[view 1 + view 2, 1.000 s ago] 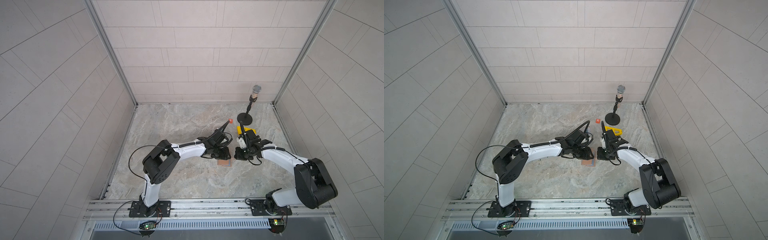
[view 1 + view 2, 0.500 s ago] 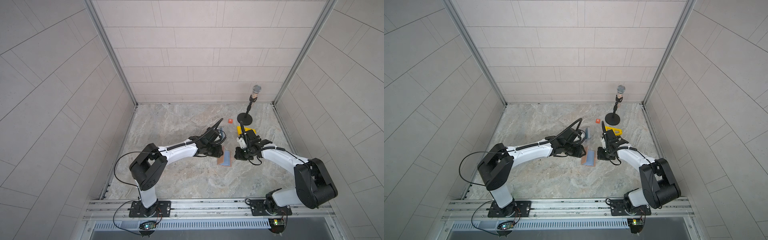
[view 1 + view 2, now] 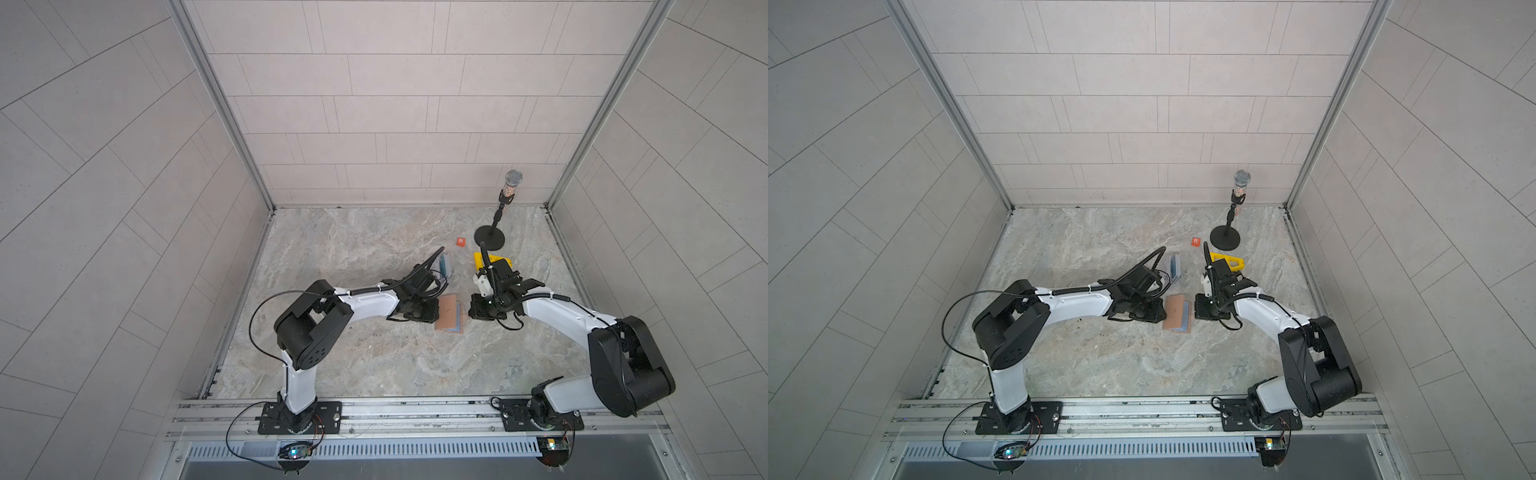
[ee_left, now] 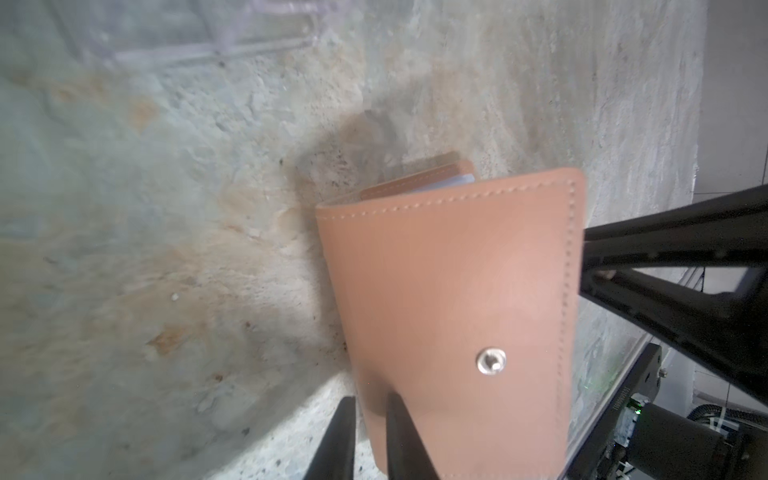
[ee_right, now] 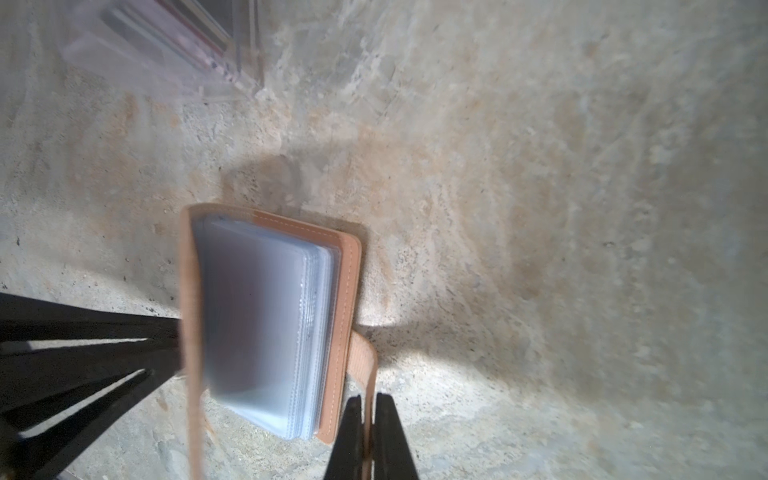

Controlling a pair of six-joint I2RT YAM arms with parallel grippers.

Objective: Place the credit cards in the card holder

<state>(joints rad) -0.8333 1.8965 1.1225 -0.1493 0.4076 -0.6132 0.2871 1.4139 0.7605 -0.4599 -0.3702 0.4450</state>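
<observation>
Just now, the left gripper (image 4: 370, 401) was against the outside of the half-raised cover of the card holder (image 3: 448, 312) — the right gripper (image 5: 365, 401) clamped shut on its snap tab (image 5: 363, 357) — so the clear sleeves (image 5: 257, 324) lay ready for the credit cards (image 3: 154, 266), standing just beyond the holder.

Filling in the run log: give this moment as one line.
card holder: ajar | left gripper: against outside of cover, not gripping | right gripper: shut on snap tab | credit cards: in acrylic stand
</observation>
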